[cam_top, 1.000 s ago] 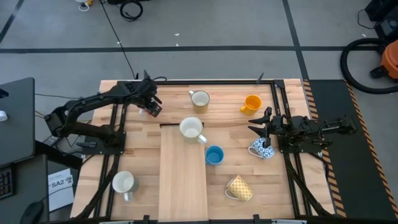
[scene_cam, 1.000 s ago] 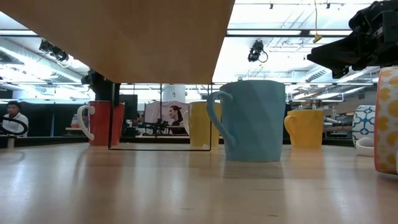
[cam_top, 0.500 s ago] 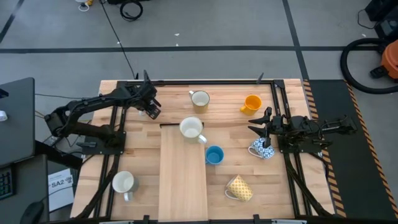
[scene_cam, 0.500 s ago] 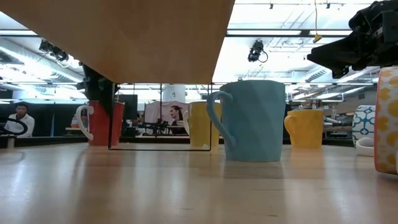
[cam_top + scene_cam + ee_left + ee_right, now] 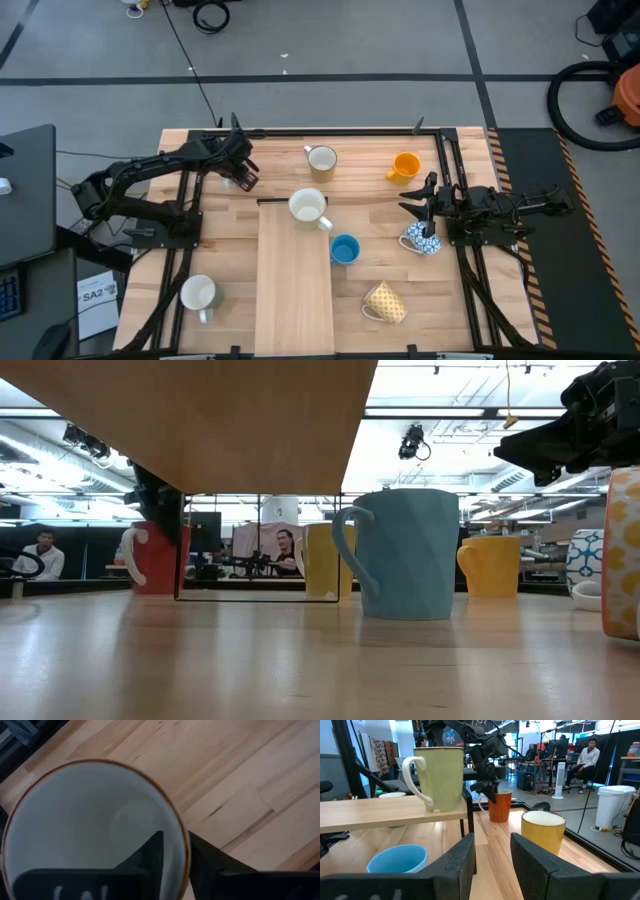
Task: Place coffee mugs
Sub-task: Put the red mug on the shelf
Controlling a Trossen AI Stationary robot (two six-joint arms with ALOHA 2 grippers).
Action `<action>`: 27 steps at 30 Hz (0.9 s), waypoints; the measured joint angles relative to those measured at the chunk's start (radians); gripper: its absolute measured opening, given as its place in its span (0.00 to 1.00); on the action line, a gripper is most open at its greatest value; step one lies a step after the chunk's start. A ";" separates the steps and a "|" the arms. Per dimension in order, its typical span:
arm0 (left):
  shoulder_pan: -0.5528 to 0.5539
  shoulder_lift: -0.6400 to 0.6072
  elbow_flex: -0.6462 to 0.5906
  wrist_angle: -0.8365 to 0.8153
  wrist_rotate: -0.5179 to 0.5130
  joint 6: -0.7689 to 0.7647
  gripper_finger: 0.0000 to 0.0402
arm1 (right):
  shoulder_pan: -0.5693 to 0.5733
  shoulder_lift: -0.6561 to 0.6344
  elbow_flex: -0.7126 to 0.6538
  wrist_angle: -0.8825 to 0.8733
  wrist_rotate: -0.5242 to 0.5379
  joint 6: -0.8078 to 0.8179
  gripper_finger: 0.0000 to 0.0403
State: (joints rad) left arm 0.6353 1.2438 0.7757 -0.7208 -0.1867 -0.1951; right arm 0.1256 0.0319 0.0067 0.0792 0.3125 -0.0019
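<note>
Table: we see wood planking, with a raised board down its middle.
Left gripper: at the far-left corner, its fingers pinch the rim of a red mug, one finger inside, one outside.
Right gripper: we find it above the patterned mug, fingers parted and holding nothing.
Mugs: white sits on the board's far end, blue beside the board, orange and cream along the far edge.
</note>
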 joint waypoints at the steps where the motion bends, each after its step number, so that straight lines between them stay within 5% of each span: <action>1: 0.000 0.000 0.000 0.000 0.000 0.000 0.16 | 0.000 0.000 0.000 0.000 0.000 0.000 0.33; 6: 0.000 0.000 0.000 -0.002 0.003 -0.001 0.09 | 0.000 0.000 0.000 0.000 0.000 0.000 0.33; 27: -0.072 0.000 0.201 -0.243 0.000 0.009 0.09 | 0.000 0.000 0.000 0.000 0.000 0.000 0.33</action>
State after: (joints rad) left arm 0.5634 1.2442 0.9768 -0.9638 -0.1865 -0.1861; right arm 0.1254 0.0319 0.0067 0.0792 0.3122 -0.0020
